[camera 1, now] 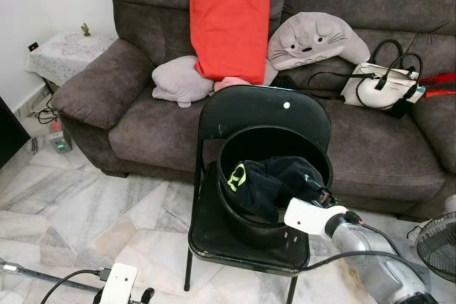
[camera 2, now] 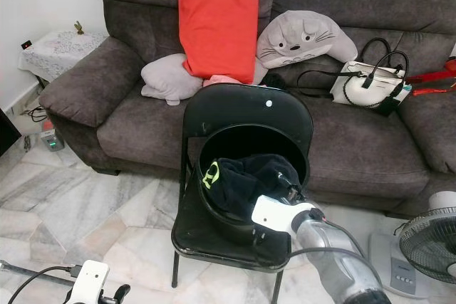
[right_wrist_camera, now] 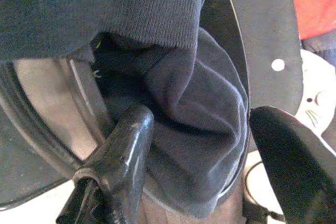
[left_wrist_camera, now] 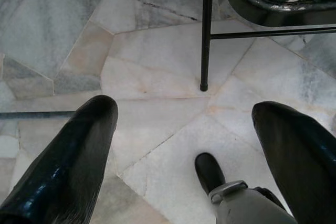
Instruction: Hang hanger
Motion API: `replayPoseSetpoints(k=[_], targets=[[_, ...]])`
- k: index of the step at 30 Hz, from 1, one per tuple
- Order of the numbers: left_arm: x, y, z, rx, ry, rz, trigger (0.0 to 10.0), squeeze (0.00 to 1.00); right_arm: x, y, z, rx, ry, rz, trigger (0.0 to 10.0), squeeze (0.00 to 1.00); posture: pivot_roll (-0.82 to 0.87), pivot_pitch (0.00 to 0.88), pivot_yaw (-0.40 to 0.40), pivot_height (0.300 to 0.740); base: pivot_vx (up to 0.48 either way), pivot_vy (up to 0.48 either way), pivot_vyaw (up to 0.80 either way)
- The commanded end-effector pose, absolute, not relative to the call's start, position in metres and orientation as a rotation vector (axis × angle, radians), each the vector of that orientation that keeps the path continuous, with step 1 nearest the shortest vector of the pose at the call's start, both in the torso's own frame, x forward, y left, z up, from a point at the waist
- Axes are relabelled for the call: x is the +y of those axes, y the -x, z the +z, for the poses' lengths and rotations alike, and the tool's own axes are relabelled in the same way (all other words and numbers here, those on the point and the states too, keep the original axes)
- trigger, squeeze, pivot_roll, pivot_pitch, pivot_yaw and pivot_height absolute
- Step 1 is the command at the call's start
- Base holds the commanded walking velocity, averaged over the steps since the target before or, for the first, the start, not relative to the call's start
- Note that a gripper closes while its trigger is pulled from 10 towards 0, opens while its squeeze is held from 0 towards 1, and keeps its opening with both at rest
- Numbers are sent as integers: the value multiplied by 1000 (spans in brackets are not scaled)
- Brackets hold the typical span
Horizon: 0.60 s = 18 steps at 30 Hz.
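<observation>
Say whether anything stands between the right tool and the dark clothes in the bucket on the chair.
Nothing visible does. The right tool is open at the rim of the bucket, with the dark clothes directly in front of its fingers. No hanger can be made out; the clothes may be covering one.

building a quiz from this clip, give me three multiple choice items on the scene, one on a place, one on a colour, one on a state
1. Where does the black bucket stand?
A. on the folding chair
B. on the sofa
C. on the floor

2. What colour is the tall cushion on the sofa?
A. blue
B. red
C. green

3. How are the right gripper's fingers?
A. shut flat together
B. apart at the dark clothing in the bucket
C. clamped on a chair leg

Key: 1 A, the bucket rests on the chair seat. 2 B, it is plainly red. 3 B, the right wrist view shows a gap between the fingers.
</observation>
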<state>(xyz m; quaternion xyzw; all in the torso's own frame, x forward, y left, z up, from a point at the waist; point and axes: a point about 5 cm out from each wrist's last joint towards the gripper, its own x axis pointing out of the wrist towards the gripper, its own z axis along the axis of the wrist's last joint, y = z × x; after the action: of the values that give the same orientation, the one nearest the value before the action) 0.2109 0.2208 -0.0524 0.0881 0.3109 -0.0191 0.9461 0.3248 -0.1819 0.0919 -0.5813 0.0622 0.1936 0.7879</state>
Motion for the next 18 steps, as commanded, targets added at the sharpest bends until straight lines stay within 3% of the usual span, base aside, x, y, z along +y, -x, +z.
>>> replayPoseSetpoints(k=[1,7,18], targets=[[224,-204,-57,675,-177,-27,10000,0,-177,-326,86,145,1255,455,10000,0,-72,108,16,740,0,0,0],[225,-206,-56,674,-179,-26,10000,0,-171,-328,82,144,1226,491,10000,0,-62,109,19,740,0,0,0],[224,-207,-56,669,-186,-28,10000,0,-145,-338,95,-26,1172,587,10000,0,-57,107,23,740,0,0,0]])
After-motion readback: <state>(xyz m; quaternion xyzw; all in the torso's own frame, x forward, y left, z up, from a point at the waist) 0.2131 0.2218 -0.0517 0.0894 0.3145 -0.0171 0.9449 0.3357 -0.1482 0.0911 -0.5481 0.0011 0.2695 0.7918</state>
